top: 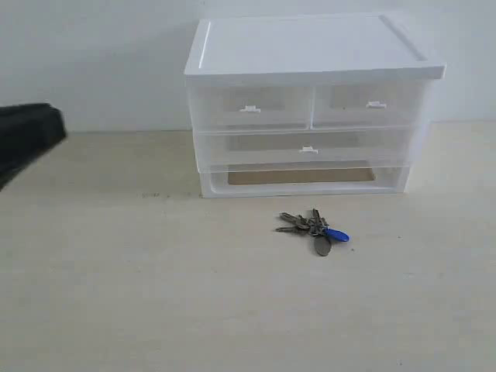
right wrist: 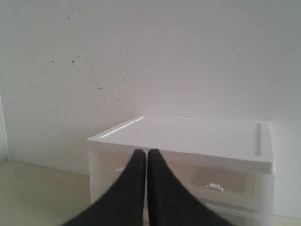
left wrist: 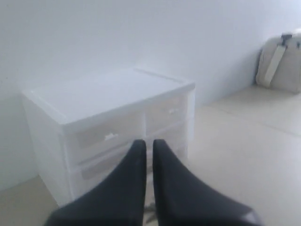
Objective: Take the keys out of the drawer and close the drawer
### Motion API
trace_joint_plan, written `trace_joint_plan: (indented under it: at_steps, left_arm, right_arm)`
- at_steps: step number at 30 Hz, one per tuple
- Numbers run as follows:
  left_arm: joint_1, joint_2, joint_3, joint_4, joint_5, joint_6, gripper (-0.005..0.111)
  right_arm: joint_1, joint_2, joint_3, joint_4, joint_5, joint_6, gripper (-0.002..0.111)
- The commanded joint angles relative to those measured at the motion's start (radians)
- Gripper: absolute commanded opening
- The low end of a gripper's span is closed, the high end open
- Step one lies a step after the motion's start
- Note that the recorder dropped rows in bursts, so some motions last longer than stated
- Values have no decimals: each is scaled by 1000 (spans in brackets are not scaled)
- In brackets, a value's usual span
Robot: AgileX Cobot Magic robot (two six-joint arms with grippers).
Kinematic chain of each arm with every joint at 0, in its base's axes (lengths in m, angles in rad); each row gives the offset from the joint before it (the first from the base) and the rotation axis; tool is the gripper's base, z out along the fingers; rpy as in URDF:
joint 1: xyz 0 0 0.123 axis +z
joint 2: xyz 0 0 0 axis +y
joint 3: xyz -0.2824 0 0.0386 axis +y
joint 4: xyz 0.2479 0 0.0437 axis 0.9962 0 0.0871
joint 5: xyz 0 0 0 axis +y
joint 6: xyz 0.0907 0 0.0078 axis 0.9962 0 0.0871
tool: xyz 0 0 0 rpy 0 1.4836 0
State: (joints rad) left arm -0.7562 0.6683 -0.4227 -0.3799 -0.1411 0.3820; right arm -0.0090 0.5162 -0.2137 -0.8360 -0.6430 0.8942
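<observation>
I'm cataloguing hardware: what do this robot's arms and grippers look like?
The left gripper and right gripper each have two matte black fingers tapering to rounded tips. No cables or markings show. The left arm is a blurred black shape.

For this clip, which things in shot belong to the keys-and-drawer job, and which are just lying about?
Part of the job:
- keys, lying on the table in front of the white unit
- wide drawer, looks pushed in

Just there:
- left upper drawer
- right upper drawer
- pale object by the wall, too unclear to name
</observation>
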Motion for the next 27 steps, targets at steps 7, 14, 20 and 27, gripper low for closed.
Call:
trace_joint_plan:
  at_steps: [7, 14, 20, 27]
  left_arm:
    - [2, -357, 103, -6, -72, -81, 4]
    - [2, -435, 135, -6, -103, -97, 4]
    - [2, -428, 137, -1, -100, -97, 4]
    - [2, -428, 138, -1, -84, -97, 4]
  right_arm:
    - [-6, -323, 88, -98, 261, 157, 0]
    - [-6, -511, 121, -141, 269, 285, 0]
    - [-3, -516, 121, -148, 251, 319, 0]
    - [-3, -516, 121, -154, 325, 321, 0]
